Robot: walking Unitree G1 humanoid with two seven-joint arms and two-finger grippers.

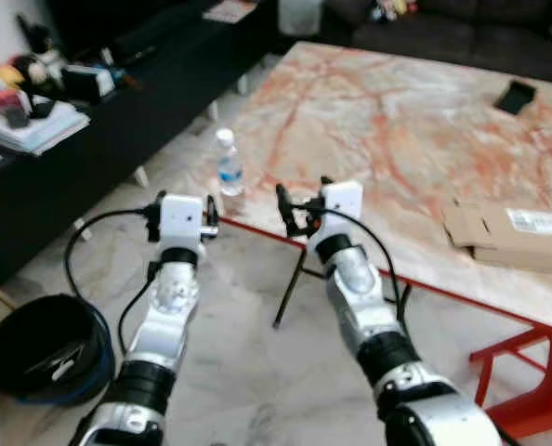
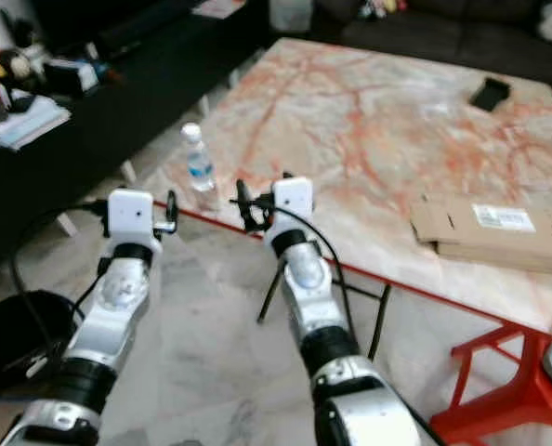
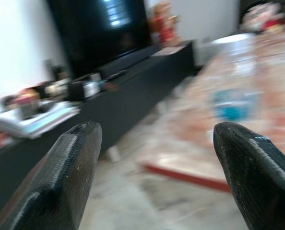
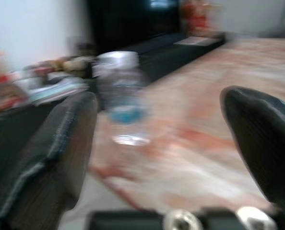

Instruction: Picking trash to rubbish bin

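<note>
Bottle stood upright at near-left corner of marble surface, cap up, long axis vertical; clear plastic, blue label; judged light, smooth, easily tipped, best taken round mid-body at label. Right tool spread wide, empty, just short of bottle. Left tool likewise spread, empty, beside bottle's corner. Black bin on floor, well left of bottle

I see bottle on worktop near its left front corner | cardboard on worktop, right | black object behind cardboard | bin on floor, left
</note>
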